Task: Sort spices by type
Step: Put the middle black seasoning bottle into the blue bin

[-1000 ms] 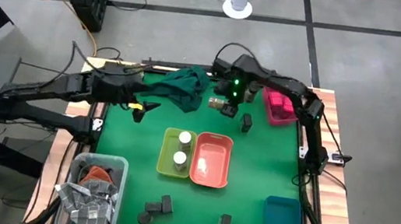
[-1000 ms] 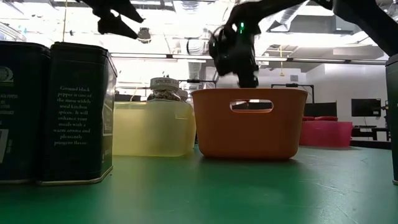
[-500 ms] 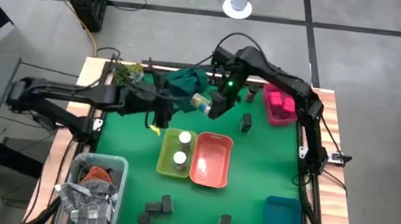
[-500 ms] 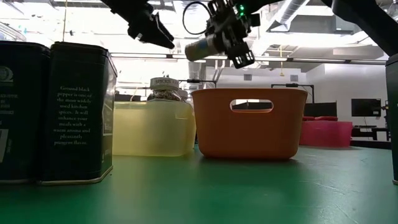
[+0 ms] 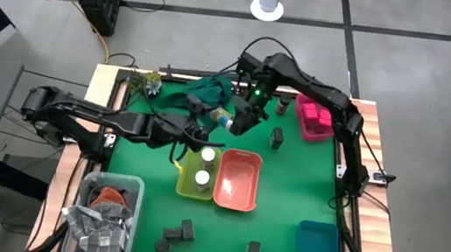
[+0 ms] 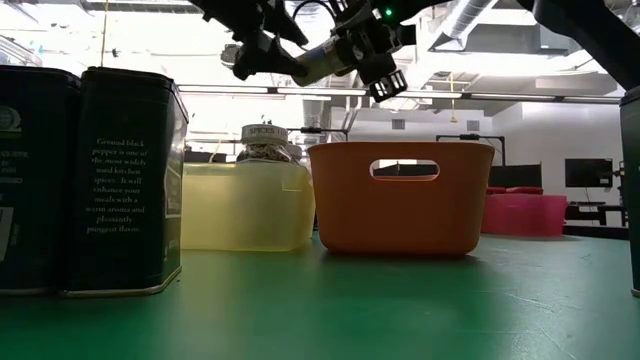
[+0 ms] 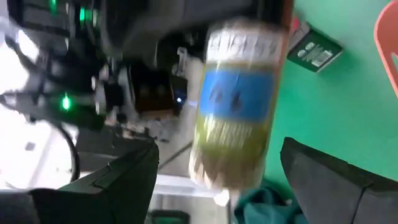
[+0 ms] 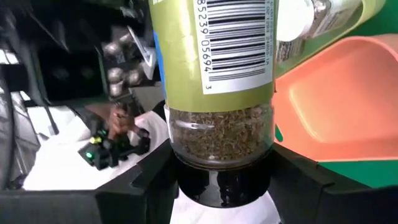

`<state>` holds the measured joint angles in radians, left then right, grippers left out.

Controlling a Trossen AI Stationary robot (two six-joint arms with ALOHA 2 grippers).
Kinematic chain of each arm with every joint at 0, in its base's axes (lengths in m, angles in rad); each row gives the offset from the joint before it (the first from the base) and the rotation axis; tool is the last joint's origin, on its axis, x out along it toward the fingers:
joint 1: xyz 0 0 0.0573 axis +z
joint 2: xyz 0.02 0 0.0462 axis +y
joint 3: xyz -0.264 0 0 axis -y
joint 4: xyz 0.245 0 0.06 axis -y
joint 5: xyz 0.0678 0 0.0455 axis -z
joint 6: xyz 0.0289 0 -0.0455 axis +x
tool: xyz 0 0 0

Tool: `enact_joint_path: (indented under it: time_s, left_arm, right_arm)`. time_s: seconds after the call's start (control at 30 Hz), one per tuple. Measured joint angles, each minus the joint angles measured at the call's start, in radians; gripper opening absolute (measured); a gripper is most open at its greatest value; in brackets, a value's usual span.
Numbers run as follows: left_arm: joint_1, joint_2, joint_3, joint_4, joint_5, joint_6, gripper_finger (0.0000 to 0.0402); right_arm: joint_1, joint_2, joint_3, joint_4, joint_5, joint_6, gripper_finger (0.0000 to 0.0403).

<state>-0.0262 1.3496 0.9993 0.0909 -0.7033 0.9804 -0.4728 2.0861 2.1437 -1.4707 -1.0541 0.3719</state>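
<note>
We hold one spice jar (image 5: 222, 117) aloft in the right gripper (image 5: 237, 121), clamped by one end and lying sideways above the worktop's far middle, just beyond the yellow bin (image 5: 198, 172). Our left gripper (image 5: 194, 130) hangs close beside the jar's free end with its fingers spread and nothing in them; a handover looks likely.

Two white-topped jars (image 5: 204, 165) already stand in the yellow bin at the worktop's centre, and the pink packs (image 5: 315, 117) sit in the pink tray (image 5: 310, 131) by the far right corner. The orange bin (image 5: 237, 181) looks bare, as does the blue tray (image 5: 316, 249) at the near right. Dark packs (image 5: 178, 232) remain loose along the near edge, with one more (image 5: 280, 122) in the far right part of the worktop, so we judge the sorting under halfway.
</note>
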Motion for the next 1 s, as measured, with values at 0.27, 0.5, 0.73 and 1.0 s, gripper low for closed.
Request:
enact_joint_path:
  time_s: [0.27, 0.5, 0.73, 1.0]
  left_arm:
    - [0.000, 0.072, 0.000, 0.099, -0.005, 0.107, 0.0320]
    - [0.000, 0.078, 0.000, 0.112, -0.005, 0.049, 0.0267]
    - [-0.006, 0.077, 0.000, 0.111, -0.019, 0.043, 0.0169]
    - [-0.006, 0.077, 0.000, 0.102, -0.016, -0.077, 0.0164]
  right_arm:
    - [0.023, 0.000, 0.000, 0.065, -0.041, 0.070, 0.0236]
    - [0.033, 0.000, -0.001, 0.104, -0.062, 0.084, 0.0236]
    - [0.021, 0.001, -0.002, 0.140, -0.061, 0.103, 0.0253]
    - [-0.033, 0.002, 0.019, 0.134, -0.070, 0.068, 0.0312]
